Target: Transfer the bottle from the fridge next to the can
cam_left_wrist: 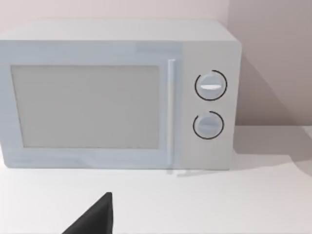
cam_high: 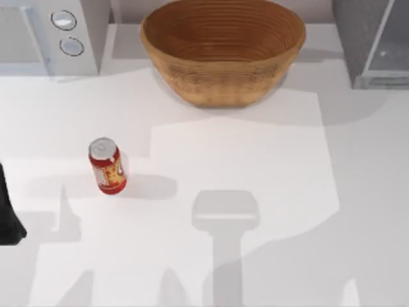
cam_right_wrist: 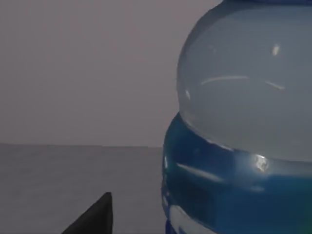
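Note:
The can (cam_high: 107, 166), red with a silver top, stands upright on the white table at left of centre. The fridge (cam_high: 374, 38), a grey box with a pale door panel, sits at the far right corner. In the right wrist view the bottle (cam_right_wrist: 243, 122) looms very close: a clear rounded shoulder over a blue label, standing on a grey floor before a grey wall. A dark part of my right gripper (cam_right_wrist: 92, 219) shows beside it, apart from it. My left arm (cam_high: 9, 214) rests at the table's left edge.
A large woven basket (cam_high: 222, 89) stands at the back centre. A white microwave (cam_high: 70, 32) with two round knobs occupies the far left corner, and the left wrist view faces its front (cam_left_wrist: 117, 97). White table spreads to the right of the can.

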